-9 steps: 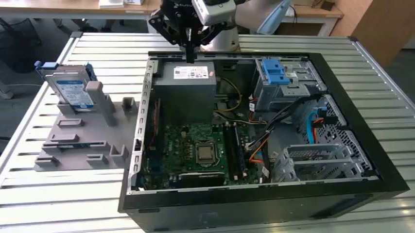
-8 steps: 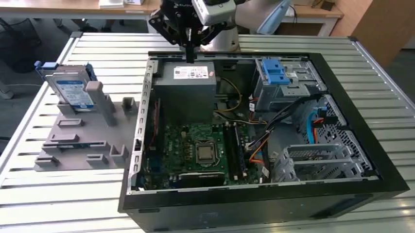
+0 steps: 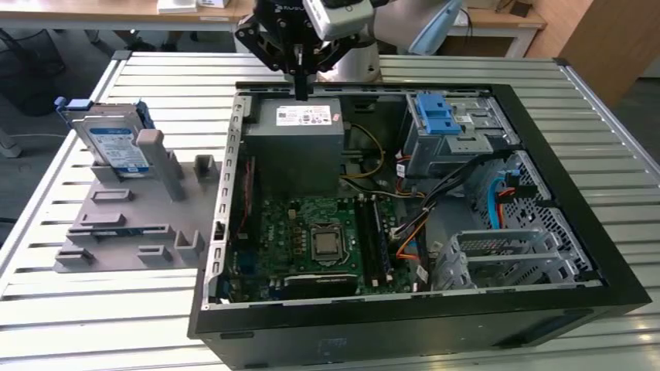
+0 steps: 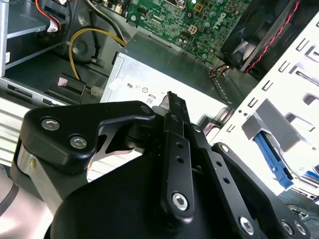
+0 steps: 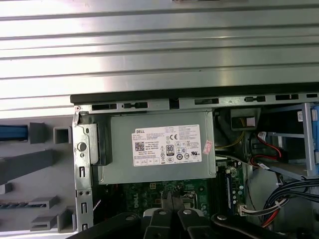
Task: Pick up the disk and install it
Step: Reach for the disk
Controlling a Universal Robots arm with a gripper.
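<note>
While pincer (image 3: 301,93) hangs over power supply (image 3: 294,154) | seemingly closed, empty | disk (image 3: 116,143) in stand (image 3: 124,224)

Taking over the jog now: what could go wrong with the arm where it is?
1. The shut gripper hangs over the power supply; a straight descent would likely hit its casing.
2. The disk stands upright in the grey holder outside the case, at the exterior view's left; a low sideways move could clip the case wall.
3. Loose cables beside the drive bay might snag.
</note>
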